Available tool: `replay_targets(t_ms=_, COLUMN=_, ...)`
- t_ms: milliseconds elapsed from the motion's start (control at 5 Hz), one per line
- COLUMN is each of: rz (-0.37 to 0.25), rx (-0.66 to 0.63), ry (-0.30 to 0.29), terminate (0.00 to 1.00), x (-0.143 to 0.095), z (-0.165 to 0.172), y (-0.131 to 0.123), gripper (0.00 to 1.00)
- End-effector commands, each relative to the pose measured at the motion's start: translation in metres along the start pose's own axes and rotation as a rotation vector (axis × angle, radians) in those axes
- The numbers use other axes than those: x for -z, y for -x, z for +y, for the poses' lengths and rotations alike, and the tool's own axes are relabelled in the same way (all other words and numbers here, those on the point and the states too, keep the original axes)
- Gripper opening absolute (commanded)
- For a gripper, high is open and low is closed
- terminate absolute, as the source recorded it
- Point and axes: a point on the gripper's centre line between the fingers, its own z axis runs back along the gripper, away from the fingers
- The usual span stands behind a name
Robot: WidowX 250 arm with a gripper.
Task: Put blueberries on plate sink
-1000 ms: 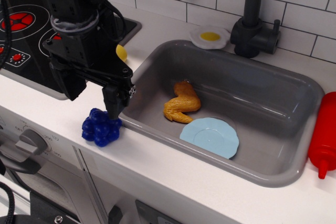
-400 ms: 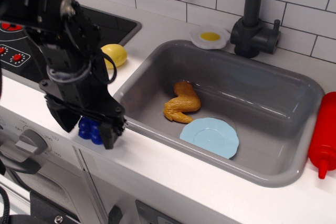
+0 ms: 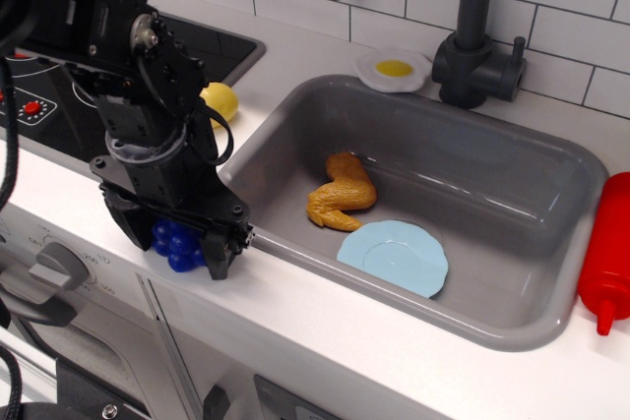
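One blueberries [image 3: 177, 243] clump sits on the white counter [image 3: 325, 322] left of the sink [image 3: 512, 194], between my gripper [image 3: 175, 239] fingers, which straddle it; can't tell if they grip it. Plate [image 3: 394, 257] lies on the sink floor beside a chicken piece [image 3: 340, 194], well apart from berries; yellow potato [image 3: 220, 100] behind my arm.

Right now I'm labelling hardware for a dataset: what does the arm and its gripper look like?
The arm is matte black and boxy, with a silver round fitting and looping black cables. The gripper is black too, with blocky black fingers. No markings are legible.
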Motion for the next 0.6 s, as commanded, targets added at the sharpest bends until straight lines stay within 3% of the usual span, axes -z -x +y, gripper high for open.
replay_targets(t_ms=0, rz=0.011, rx=-0.046, ry=0.008, terminate=0.0, x=-0.021, z=-0.008, y=-0.014, gripper=0.0)
replay_targets(t_ms=400, rz=0.016, rx=-0.168, ry=0.089, terminate=0.0, x=-0.069, z=-0.059, y=-0.037, gripper=0.0)
